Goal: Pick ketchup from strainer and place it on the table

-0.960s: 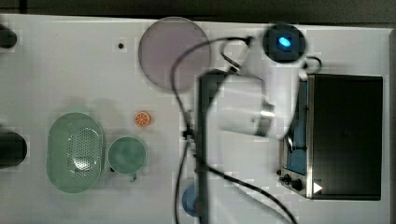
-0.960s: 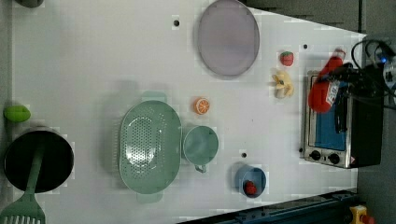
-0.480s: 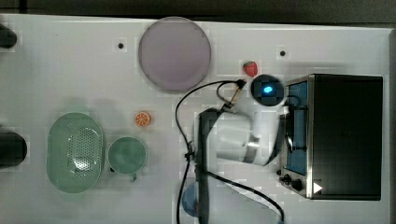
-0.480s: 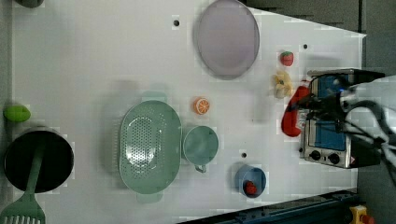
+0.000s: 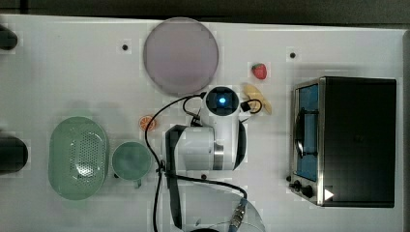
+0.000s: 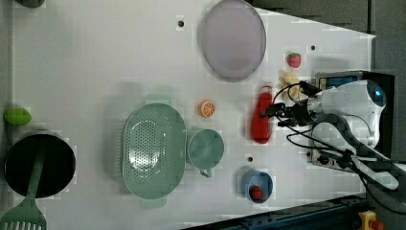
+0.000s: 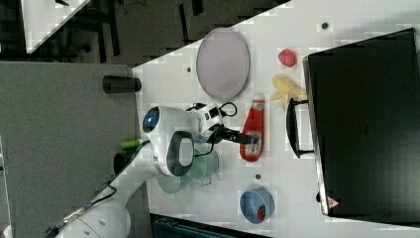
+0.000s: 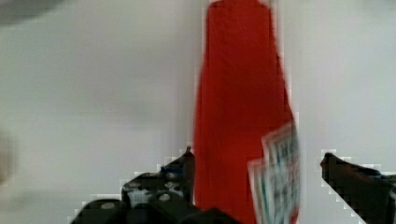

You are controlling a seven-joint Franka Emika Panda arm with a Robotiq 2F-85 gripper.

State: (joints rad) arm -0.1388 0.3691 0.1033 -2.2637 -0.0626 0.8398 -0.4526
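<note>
Ketchup [image 6: 261, 116] lies flat on the table [image 6: 95, 72], well clear of the strainer [image 6: 153, 151], between the plate [image 6: 233, 38] and the blue bowl [image 6: 256, 184]. Its length runs along the table, so it cannot roll far.

Gripper [image 8: 259, 186] straddles the label end. One finger [image 8: 180, 170] is touching or just beside the red body; the other stands apart, with white table showing between it and the label. Fingers are therefore released.

Strainer is empty. Judgement: placement effectively done; only retreat of the arm [image 5: 212, 145] remains.
</note>
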